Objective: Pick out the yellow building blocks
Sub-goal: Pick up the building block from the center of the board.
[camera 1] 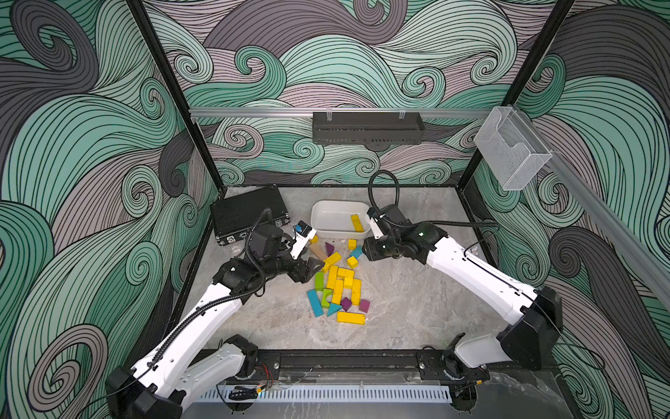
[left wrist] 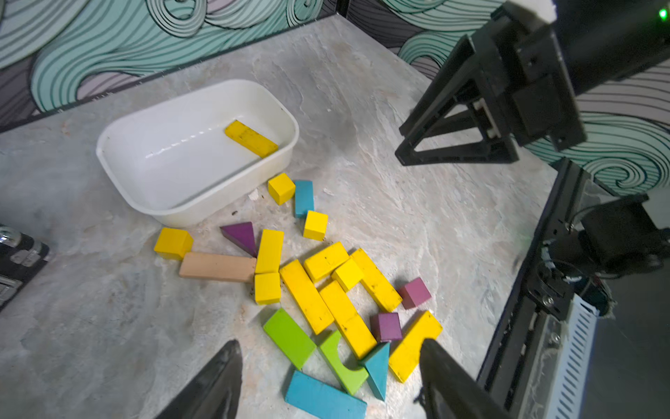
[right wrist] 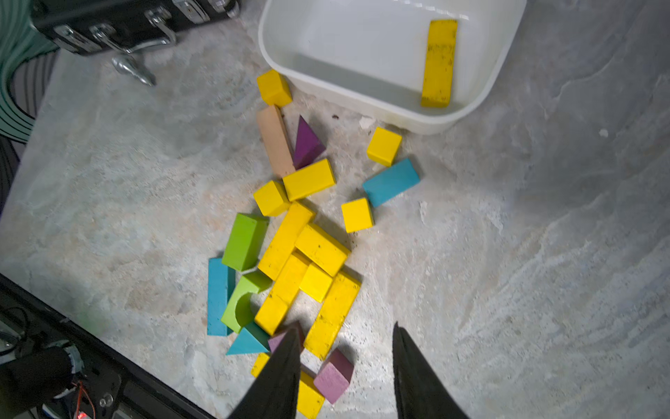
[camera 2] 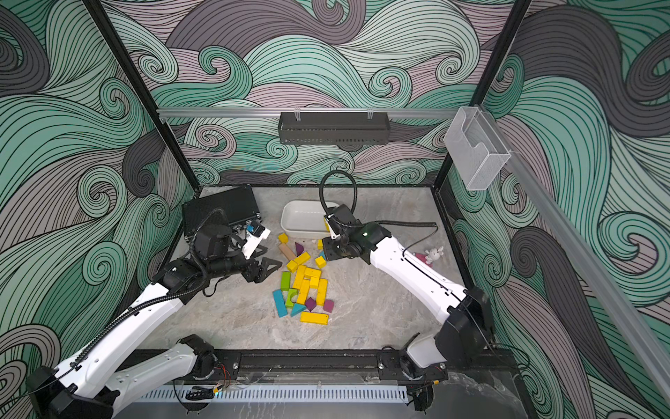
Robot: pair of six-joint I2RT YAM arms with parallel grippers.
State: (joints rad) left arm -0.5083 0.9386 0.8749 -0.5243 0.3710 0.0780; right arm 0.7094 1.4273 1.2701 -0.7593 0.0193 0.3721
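Now: left hand (left wrist: 330, 342) spread wide, empty, above the pile. Yellow blocks (left wrist: 306, 295) lie just ahead of its fingertips, hemmed in by lime blocks (left wrist: 289, 342), a teal wedge (left wrist: 377, 366) and purple cubes (left wrist: 387, 326). Tan bar (left wrist: 217, 267) touches two yellow ones. Beyond, one yellow bar (left wrist: 251, 139) lies in the tub (left wrist: 170, 152). Right hand (right wrist: 346, 324) parted less, empty, with the pile ahead of it on the bench (right wrist: 507, 254).
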